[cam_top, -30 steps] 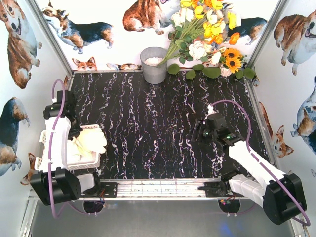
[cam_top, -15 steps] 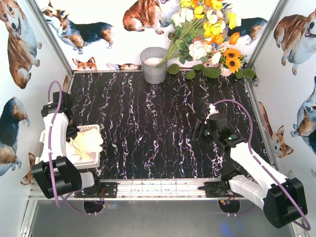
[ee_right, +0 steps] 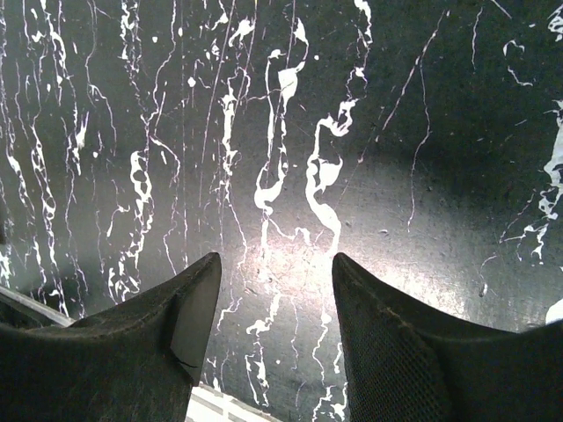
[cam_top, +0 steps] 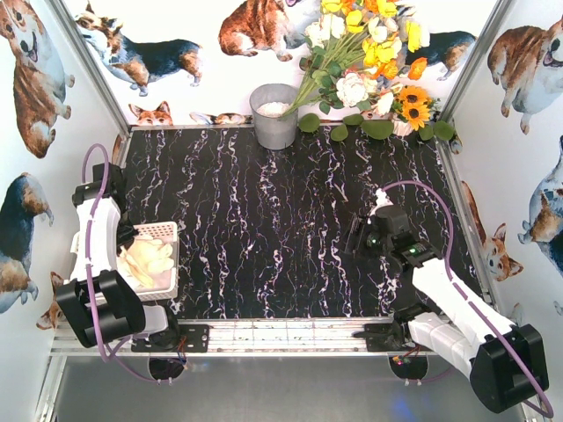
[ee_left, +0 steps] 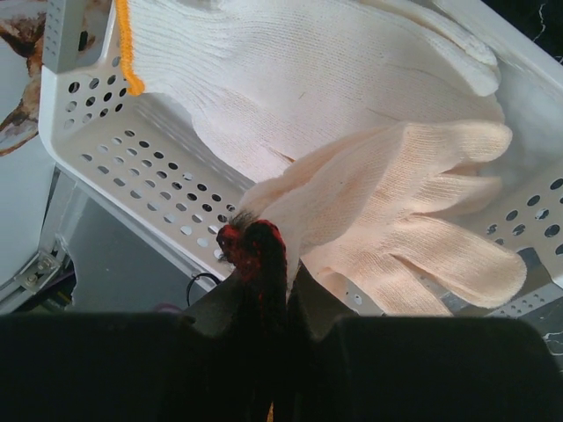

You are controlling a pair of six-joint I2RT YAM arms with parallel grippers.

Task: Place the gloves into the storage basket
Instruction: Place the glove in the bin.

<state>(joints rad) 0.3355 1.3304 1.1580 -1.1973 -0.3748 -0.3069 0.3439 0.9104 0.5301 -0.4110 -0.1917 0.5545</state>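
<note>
Leftward and nearer went the left arm (cam_top: 92,242) over the last second, drawing the cream glove (cam_top: 148,258) from the right rim of the storage basket (cam_top: 167,236) to a spot inside it. The right arm (cam_top: 440,294) shifted only slightly to the right.

The black, white-veined bench (cam_top: 281,193) carried the basket at its near left corner. The left arm was folded tight beside the left wall. Its white link ran from the near edge toward the far side, and its wrist was bent back over the basket. The right arm reached from the near right corner toward the bench's right-middle, with its wrist angled down at bare bench.

From the left wrist view, the basket's perforated wall (ee_left: 132,167) held a white glove (ee_left: 308,70) with an orange cuff edge, lying flat. The cream glove (ee_left: 413,220) was draped across it, fingers spread toward the right rim.

The left jaws were pinched nearly closed on the cream glove's red-trimmed cuff (ee_left: 251,246). The right jaws stood partly apart above the bench, with nothing between them.
</note>
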